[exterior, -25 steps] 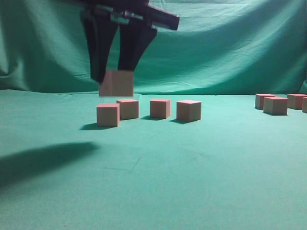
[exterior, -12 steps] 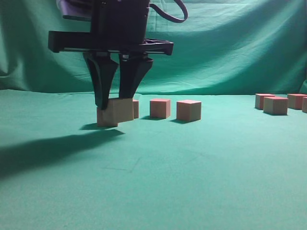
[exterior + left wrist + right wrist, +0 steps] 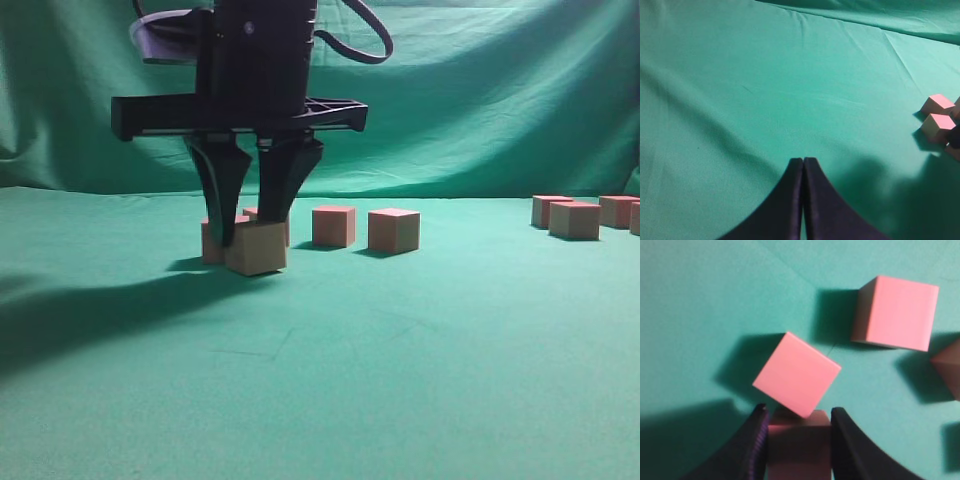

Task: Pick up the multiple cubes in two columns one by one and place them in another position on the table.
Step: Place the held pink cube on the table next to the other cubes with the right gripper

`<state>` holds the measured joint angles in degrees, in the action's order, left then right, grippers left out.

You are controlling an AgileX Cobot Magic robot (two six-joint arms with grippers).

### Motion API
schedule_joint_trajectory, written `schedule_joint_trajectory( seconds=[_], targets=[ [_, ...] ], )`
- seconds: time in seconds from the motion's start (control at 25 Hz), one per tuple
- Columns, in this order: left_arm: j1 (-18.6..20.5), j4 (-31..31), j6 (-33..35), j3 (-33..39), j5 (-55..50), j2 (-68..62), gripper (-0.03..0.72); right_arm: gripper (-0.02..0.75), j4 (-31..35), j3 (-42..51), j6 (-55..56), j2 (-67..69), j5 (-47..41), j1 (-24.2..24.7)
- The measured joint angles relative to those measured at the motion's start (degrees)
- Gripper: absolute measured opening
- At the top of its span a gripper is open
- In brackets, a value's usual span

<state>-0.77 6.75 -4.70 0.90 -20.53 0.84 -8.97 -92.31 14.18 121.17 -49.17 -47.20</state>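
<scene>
Right black gripper (image 3: 251,232) clamped on one small pinkish-red matte cube (image 3: 257,249), at or just above the teal-green cloth table (image 3: 400,350) beside four placed cubes. Right-hand cube group (image 3: 575,218) remains. Left gripper (image 3: 803,165) pressed together, idle.

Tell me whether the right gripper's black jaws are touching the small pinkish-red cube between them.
Touching. The right wrist view shows both jaws of the right gripper pressed flush against the sides of the small pinkish-red cube, no gap.

open table (image 3: 400,380) in front, cubes (image 3: 393,230) crowding behind the fingers (image 3: 221,205)
</scene>
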Motion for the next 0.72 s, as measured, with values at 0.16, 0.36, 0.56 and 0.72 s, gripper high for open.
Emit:
schedule_joint_trajectory(
  seconds=[0.16,0.36,0.56,0.72],
  targets=[
    [0.0,0.0,0.0,0.0,0.0,0.0,0.000,0.263,-0.1,0.0,0.6,0.0,1.6,0.0],
    [0.0,0.0,0.0,0.0,0.0,0.0,0.000,0.263,-0.1,0.0,1.6,0.0,1.8,0.0],
    [0.0,0.0,0.0,0.0,0.0,0.0,0.000,0.263,-0.1,0.0,1.6,0.0,1.9,0.0],
    [0.0,0.0,0.0,0.0,0.0,0.0,0.000,0.263,-0.1,0.0,1.6,0.0,1.9,0.0]
  ],
)
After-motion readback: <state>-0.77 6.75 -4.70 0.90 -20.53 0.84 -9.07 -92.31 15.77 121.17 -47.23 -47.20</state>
